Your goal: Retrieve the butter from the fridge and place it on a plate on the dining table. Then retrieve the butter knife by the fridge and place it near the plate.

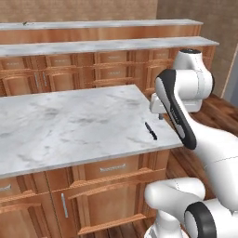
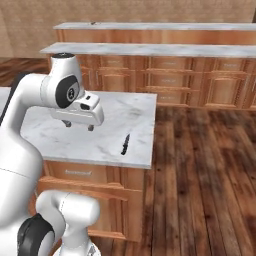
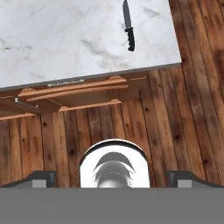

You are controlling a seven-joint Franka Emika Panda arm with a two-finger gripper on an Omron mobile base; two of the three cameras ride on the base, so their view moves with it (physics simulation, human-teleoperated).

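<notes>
A small, slender dark butter knife lies flat on the white-grey veined marble top of a wood-sided cabinet counter, right of centre in the left base view and close to the counter's right edge. In the right base view the same knife sits just left of centre, near the counter's front right corner. In the hand view it appears at the upper centre, its dark handle pointing toward the counter's edge and its blade running up toward the top of the frame.

The white arm's two-finger end effector hangs over the floor in front of the counter, in the left-centre of the right base view, apart from the knife and touching nothing. Its small dark fingertips point down, and in the hand view the two fingertips stand at opposite bottom corners, spread wide with nothing between them. In the left base view the end effector shows just beyond the counter's right edge, partly hidden by the arm's black-and-white forearm.

Below the marble edge in the hand view lie orange-brown wooden drawer fronts and a dark plank floor. Two longer marble-topped wooden counters run across the top of both base views.
</notes>
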